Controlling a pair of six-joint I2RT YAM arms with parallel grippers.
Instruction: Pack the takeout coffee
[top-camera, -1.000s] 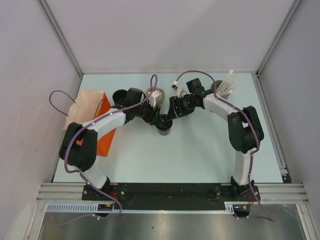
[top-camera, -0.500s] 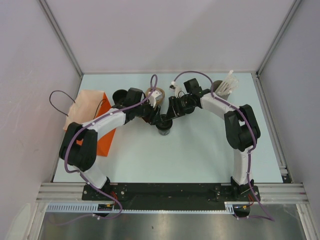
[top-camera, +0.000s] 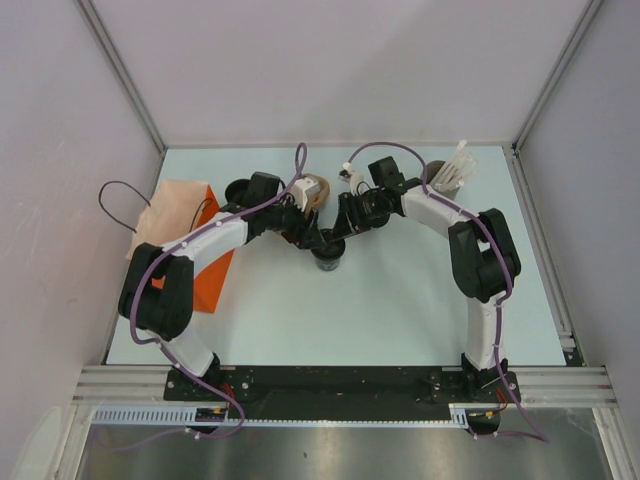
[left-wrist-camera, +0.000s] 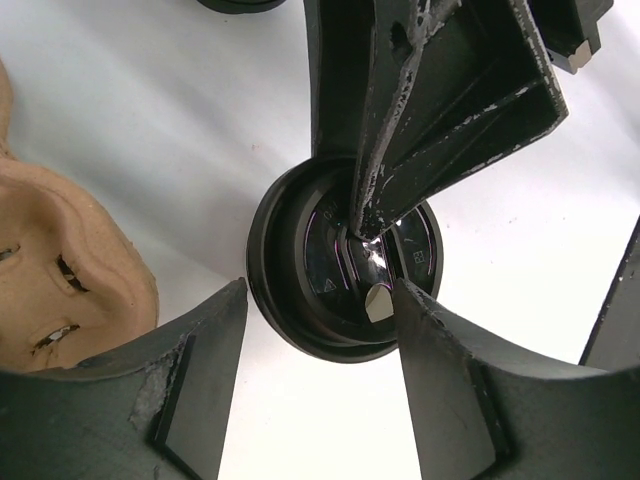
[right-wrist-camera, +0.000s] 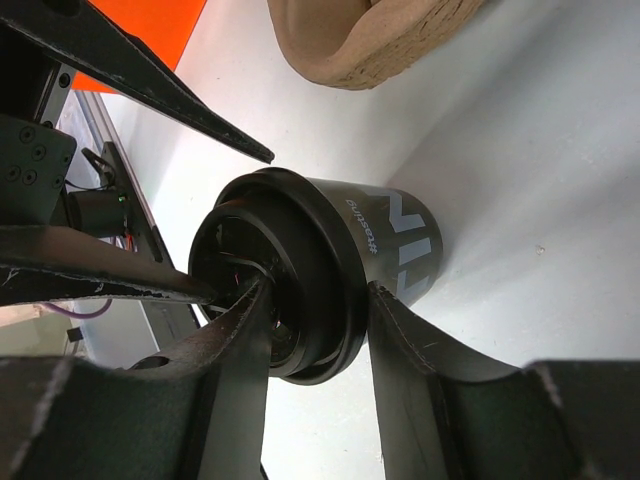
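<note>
One lidded takeout coffee (right-wrist-camera: 400, 240), rim pinched by right end effector (right-wrist-camera: 318, 292); left end effector (left-wrist-camera: 320, 290) open around it.

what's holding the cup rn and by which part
The right jaws hold the cup by its rim: one finger on the lid, the other against the outer wall.

"#tasting" on the takeout coffee (right-wrist-camera: 400, 238)
</note>
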